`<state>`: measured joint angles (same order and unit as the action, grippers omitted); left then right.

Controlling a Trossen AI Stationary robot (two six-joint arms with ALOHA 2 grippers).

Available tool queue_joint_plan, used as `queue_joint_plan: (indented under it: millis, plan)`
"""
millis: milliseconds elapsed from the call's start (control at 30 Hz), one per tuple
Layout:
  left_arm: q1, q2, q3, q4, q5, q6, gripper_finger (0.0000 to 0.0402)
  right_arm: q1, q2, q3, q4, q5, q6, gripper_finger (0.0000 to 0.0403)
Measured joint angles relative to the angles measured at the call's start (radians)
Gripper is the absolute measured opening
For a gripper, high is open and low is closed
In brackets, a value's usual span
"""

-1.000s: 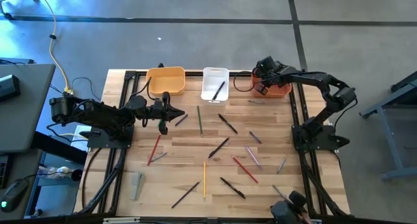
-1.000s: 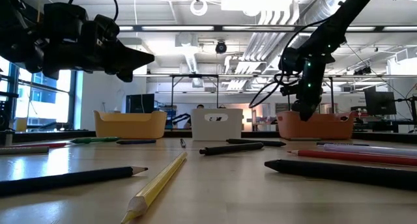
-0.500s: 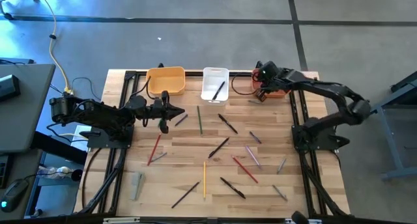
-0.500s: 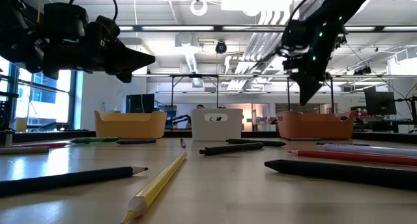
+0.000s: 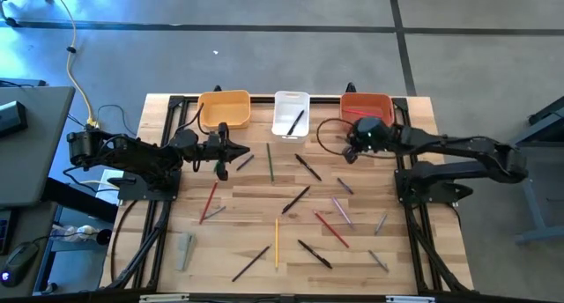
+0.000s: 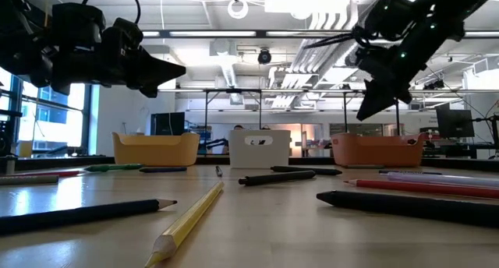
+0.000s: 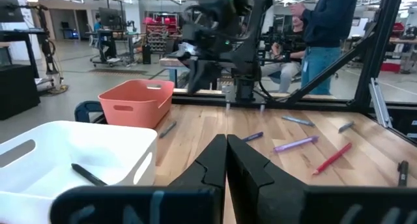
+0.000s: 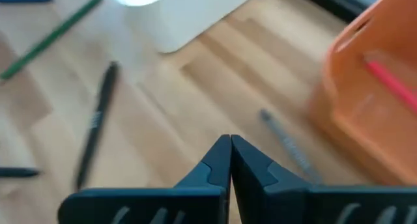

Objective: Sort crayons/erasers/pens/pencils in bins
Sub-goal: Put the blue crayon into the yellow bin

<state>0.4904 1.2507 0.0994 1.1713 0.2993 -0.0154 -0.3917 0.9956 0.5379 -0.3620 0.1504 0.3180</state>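
Overhead and level views of a wooden tabletop (image 5: 256, 193) with two arms. Three bins stand in a row along the far edge: a yellow bin (image 5: 224, 108) toward the left, a white bin (image 5: 291, 113) in the middle with one black pen (image 5: 296, 122) lying inside, and an orange bin (image 5: 367, 107) toward the right holding a red pencil (image 8: 391, 83).

The right gripper (image 5: 352, 150) hangs above the tabletop just in front of the orange bin, its fingers pressed together and holding nothing. A short grey stick (image 8: 285, 142) lies on the wood beside that bin.

The left gripper (image 5: 245, 151) waits above the tabletop in front of the yellow bin, likewise closed and empty.

Loose items are scattered over the middle and near part of the tabletop: a green pen (image 5: 270, 161), several black pens (image 5: 307, 167), a red pencil (image 5: 208, 202) toward the left edge, another red one (image 5: 331, 228) right of centre, a yellow pencil (image 5: 276, 241) near the front edge, and purple crayons (image 5: 340, 210). A person (image 7: 329, 35) stands in the room beyond the far edge.
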Motion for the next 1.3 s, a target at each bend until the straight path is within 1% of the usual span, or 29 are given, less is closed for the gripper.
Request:
queue_joint_plan:
  millis: [133,233,600,767,933,1033,1167,1233,1300]
  plan:
    - [0.0,0.0,0.0,0.0,0.0,0.0,0.0,0.104,-0.016,-0.004,-0.026,0.057,0.082,0.0]
    - [0.0,0.0,0.0,0.0,0.001,0.0,0.0,0.17,-0.016,0.004,-0.027,0.079,0.119,0.0]
    - [0.0,0.0,0.0,-0.004,0.004,0.0,0.0,0.339,-0.014,0.005,-0.074,0.086,0.295,0.0]
    - [0.0,0.0,0.0,-0.004,0.004,0.0,0.0,0.431,0.0,0.005,-0.091,0.119,0.396,0.0]
    - [0.0,0.0,0.0,-0.008,0.004,0.0,0.0,0.514,0.036,0.005,-0.157,0.149,0.521,0.0]
    - [0.0,0.0,0.0,-0.008,0.004,0.0,0.0,0.54,0.068,0.014,-0.213,0.15,0.579,0.0]
    - [0.0,0.0,0.0,-0.008,0.004,0.0,0.0,0.564,0.13,0.089,-0.351,0.121,0.659,0.0001]
    - [0.0,0.0,0.0,-0.008,0.004,0.0,0.0,0.572,0.163,0.124,-0.412,0.091,0.693,0.0008]
    - [0.0,0.0,0.0,-0.008,0.004,0.0,0.0,0.575,0.199,0.146,-0.414,0.056,0.699,0.0023]
